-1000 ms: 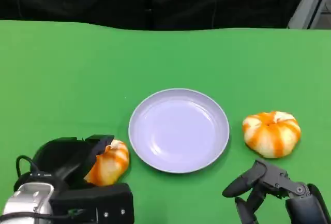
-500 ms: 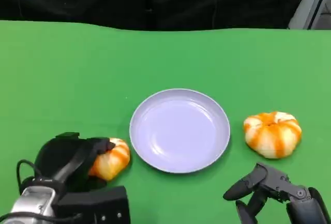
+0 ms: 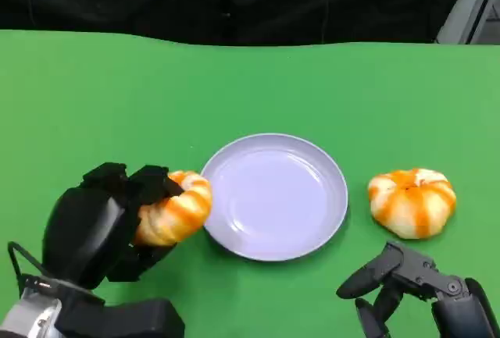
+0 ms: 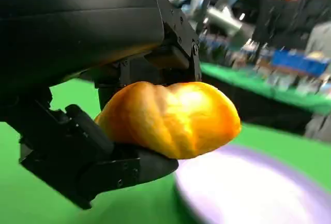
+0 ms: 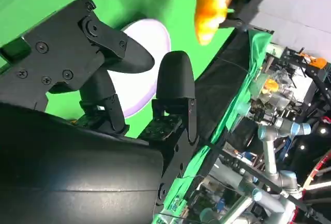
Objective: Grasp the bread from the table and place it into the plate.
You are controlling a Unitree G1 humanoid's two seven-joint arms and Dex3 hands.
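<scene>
While at plate's left rim:
left hand: grips bread, lifted
plate: bare
right hand: fingers nearly closed, holding nothing
second bread: right of plate

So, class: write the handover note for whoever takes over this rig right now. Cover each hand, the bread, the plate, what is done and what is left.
Left hand: grips one bread, lifted off the table at the plate's left rim.
Right hand: nearly closed, holds nothing, low near the table's front edge.
Second bread: on the green table, right of the plate, untouched.
Done: grasp and lift.
Left: carry the held bread over the plate and release it.
</scene>
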